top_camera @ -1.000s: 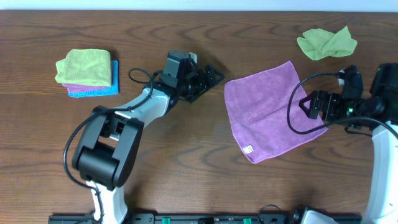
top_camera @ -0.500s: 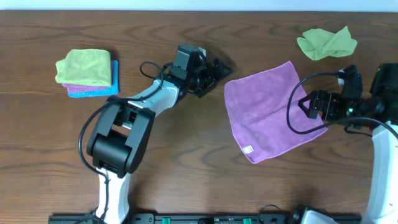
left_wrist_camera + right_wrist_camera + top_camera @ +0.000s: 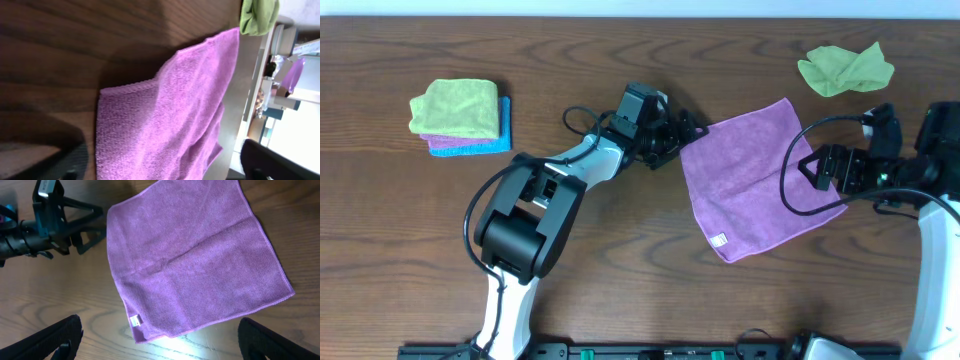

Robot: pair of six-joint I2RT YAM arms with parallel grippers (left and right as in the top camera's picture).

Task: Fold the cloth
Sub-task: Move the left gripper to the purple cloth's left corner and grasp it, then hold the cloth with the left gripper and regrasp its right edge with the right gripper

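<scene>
The purple cloth (image 3: pixel 750 175) lies flat and unfolded right of the table's middle, with a white tag (image 3: pixel 718 240) near its front corner. My left gripper (image 3: pixel 680 135) is open, its jaws right at the cloth's back-left corner. In the left wrist view the cloth (image 3: pixel 165 120) fills the space between the spread fingers (image 3: pixel 67 160), with my left gripper (image 3: pixel 165 172) low over it. My right gripper (image 3: pixel 817 170) is open above the cloth's right edge. In the right wrist view the whole cloth (image 3: pixel 195 260) shows, with my right gripper (image 3: pixel 167 347) over its right edge and empty.
A crumpled green cloth (image 3: pixel 845 68) lies at the back right and shows in the left wrist view (image 3: pixel 257 15). A stack of folded cloths (image 3: pixel 460 115), green over purple and blue, sits at the back left. The left arm (image 3: pixel 50 225) shows in the right wrist view.
My left gripper has moved right across the table to the purple cloth's left corner. The right arm and the cloth have not moved.
</scene>
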